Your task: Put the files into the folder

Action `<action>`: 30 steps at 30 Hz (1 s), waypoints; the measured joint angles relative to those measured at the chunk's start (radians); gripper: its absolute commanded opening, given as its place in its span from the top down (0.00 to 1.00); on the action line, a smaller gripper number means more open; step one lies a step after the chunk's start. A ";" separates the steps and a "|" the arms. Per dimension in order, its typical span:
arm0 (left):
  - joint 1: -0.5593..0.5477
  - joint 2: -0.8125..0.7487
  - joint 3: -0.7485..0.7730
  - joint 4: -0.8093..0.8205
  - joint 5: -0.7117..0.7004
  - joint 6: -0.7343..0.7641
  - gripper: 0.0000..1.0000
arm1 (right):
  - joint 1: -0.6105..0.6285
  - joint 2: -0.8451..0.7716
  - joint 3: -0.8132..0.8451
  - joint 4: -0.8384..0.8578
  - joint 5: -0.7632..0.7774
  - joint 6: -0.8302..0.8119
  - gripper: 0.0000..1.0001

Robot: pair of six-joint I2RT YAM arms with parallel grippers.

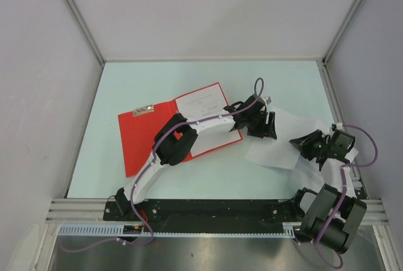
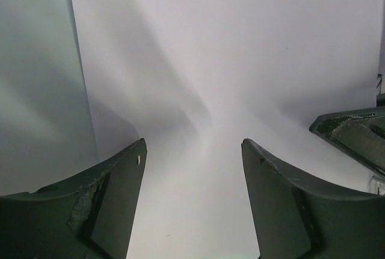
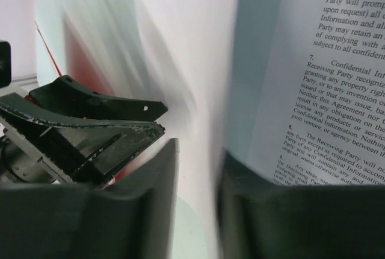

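The red folder (image 1: 140, 142) lies open at the table's left middle, with one printed sheet (image 1: 203, 104) on its right half. My left arm reaches across it. The left gripper (image 1: 263, 129) is just past the folder's right edge, open above a blank white file (image 2: 228, 60), nothing between its fingers. More files (image 1: 274, 151) lie loose to the right. My right gripper (image 1: 313, 148) is at their right side. In the right wrist view its jaws (image 3: 200, 150) are blurred with a narrow gap, and a raised white sheet (image 3: 192, 60) runs through that gap. Printed text (image 3: 337, 78) shows beside it.
Grey enclosure walls (image 1: 38, 94) close in the pale green table (image 1: 189, 75) on three sides. An aluminium rail (image 1: 208, 208) runs along the near edge by the arm bases. Purple cables (image 1: 368, 148) loop off both arms. The two grippers are close together.
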 measured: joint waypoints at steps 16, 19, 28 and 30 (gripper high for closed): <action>0.114 -0.774 -0.244 -0.127 -0.016 0.158 0.10 | 0.525 0.073 0.644 -0.159 0.375 -0.211 1.00; 0.266 -1.097 -0.435 -0.077 -0.028 0.175 0.09 | 0.734 0.138 0.792 -0.150 0.410 -0.257 1.00; 0.658 -1.460 -0.867 -0.208 -0.045 0.249 0.08 | 1.123 0.401 0.938 -0.016 0.104 -0.215 1.00; 0.697 -1.455 -0.912 -0.246 -0.047 0.262 0.08 | 1.115 0.430 0.938 0.012 0.050 -0.180 1.00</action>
